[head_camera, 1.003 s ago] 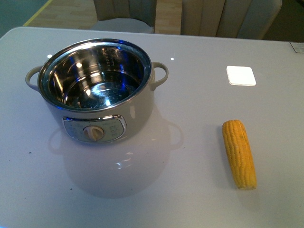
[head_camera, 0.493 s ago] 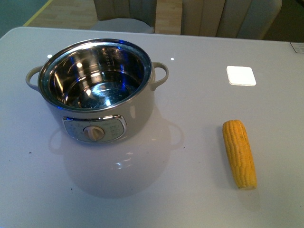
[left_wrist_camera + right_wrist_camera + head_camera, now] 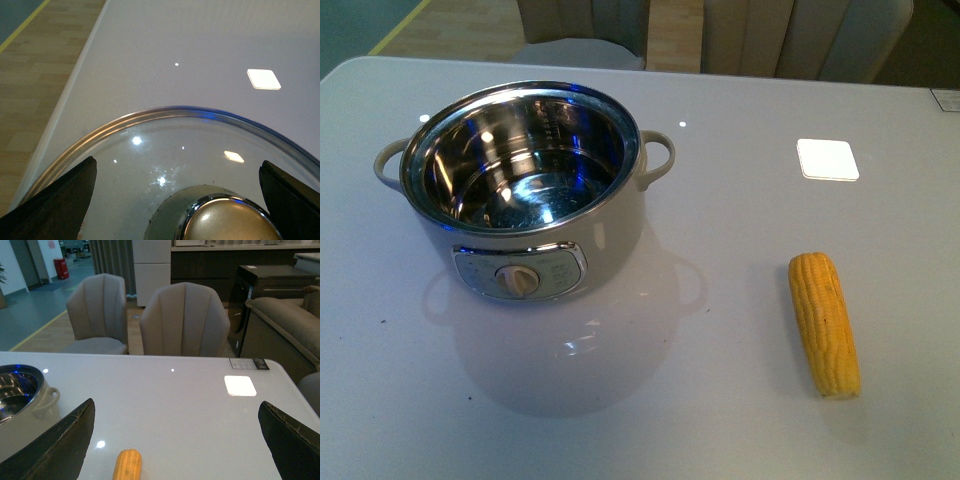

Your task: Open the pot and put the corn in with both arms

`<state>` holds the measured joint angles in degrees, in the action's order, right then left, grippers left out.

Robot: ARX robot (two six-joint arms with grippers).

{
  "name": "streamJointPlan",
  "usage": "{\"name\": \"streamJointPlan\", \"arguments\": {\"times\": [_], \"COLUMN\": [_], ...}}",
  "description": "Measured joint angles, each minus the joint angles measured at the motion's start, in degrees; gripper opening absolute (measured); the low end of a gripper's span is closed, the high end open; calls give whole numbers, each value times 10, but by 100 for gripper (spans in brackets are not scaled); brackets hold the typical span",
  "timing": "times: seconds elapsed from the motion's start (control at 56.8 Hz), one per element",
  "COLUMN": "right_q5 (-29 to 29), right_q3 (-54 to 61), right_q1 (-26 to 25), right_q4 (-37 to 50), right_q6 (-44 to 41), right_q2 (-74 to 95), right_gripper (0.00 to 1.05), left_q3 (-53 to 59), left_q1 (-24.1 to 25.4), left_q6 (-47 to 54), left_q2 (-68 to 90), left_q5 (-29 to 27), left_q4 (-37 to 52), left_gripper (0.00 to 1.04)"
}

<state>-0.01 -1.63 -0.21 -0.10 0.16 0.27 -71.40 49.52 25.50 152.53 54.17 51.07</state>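
Pale grey glossy table [image 3: 740, 250] fills pretty much the whole front view. There's a bright square of ceiling-light glare [image 3: 828, 159] at 2 o'clock, plus a tiny light dot [image 3: 682, 125] around 12. Two beige padded chairs [image 3: 184, 320] are tucked in at the far edge, 12 o'clock. The wood floor [image 3: 30, 75] with a yellow line [image 3: 22, 25] shows at 11. Further back there's a sofa [image 3: 285, 330], a dark cabinet [image 3: 270, 282], a white unit [image 3: 151, 270] and grey curtains [image 3: 110, 257]. Lighting's kinda dim.

No writing could be read. The pot [image 3: 612, 238] carried faint markings on its panel [image 3: 556, 268], too blurred to make out. A printed card [image 3: 248, 363] lay at a table [image 3: 175, 405] corner, its print too small.
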Motion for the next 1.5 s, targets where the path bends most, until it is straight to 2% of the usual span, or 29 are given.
{"name": "streamJointPlan", "arguments": {"times": [0.405, 0.669, 0.757, 0.898, 0.95, 1.091, 1.109, 1.126, 1.214, 1.25, 1.32, 1.496], "right_q5": [0, 0, 0, 0, 0, 0, 0, 0, 0, -1, 0, 0], "right_q3": [0, 0, 0, 0, 0, 0, 0, 0, 0, 0, 0, 0], "right_q1": [0, 0, 0, 0, 0, 0, 0, 0, 0, 0, 1, 1], "right_q4": [0, 0, 0, 0, 0, 0, 0, 0, 0, 0, 0, 0], "right_q6": [0, 0, 0, 0, 0, 0, 0, 0, 0, 0, 0, 0], "right_q2": [0, 0, 0, 0, 0, 0, 0, 0, 0, 0, 0, 0], "right_gripper": [96, 96, 96, 96, 96, 96, 96, 96, 96, 96, 96, 96], "left_q3": [96, 275, 343, 401, 412, 417, 421, 432, 471, 494, 551, 652], "left_q1": [5, 39, 44, 2, -28, -46, -49, -55, -75, -90, -129, -223], "left_q6": [-29, -75, -104, -135, -153, -173, -179, -195, -220, -228, -241, -250], "left_q2": [-139, -313, -379, -435, -447, -454, -455, -457, -481, -501, -559, -712], "left_q5": [12, 108, 120, 64, 32, 16, 3, -37, -100, -124, -193, -276], "left_q4": [48, 156, 185, 196, 203, 209, 220, 244, 281, 286, 282, 226], "left_gripper": [98, 98, 98, 98, 98, 98, 96, 92, 78, 69, 56, 24]}}
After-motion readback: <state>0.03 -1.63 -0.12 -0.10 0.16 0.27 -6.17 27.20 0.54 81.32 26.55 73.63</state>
